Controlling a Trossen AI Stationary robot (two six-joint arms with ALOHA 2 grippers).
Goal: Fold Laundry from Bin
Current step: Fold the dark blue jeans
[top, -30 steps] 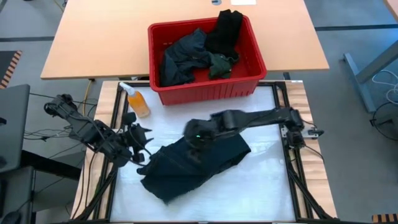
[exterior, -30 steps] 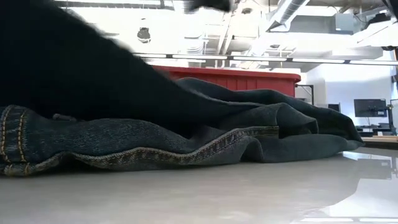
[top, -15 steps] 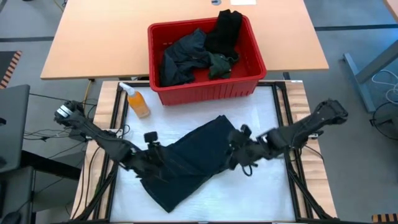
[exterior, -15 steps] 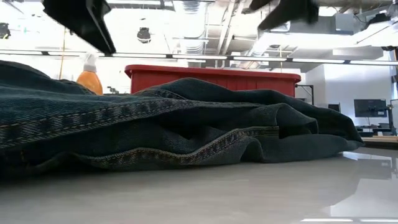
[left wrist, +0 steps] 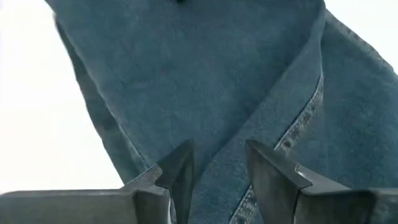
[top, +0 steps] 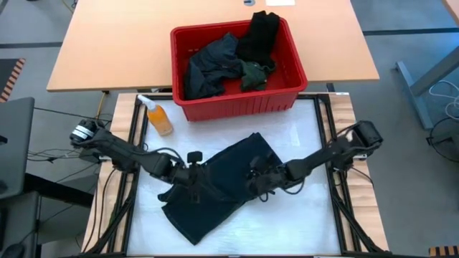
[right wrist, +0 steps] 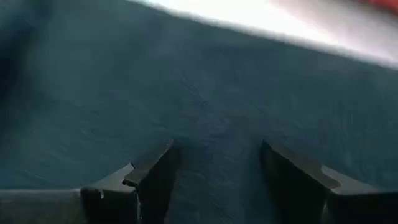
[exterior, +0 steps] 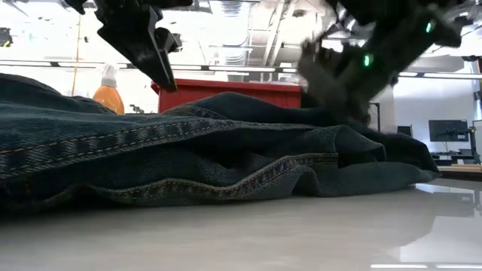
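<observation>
Jeans (top: 222,183) are spread on the white table (top: 308,215) near the red bin (top: 237,97), where other dark garments (top: 211,68) are piled. Both the left gripper (top: 192,172) and the right gripper (top: 259,175) are held over the denim, fingers parted, nothing grasped.

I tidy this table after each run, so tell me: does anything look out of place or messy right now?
The orange bottle beside the red bin is no laundry. A black garment hangs over the bin's far rim. The jeans lie crooked and creased on the table.
</observation>
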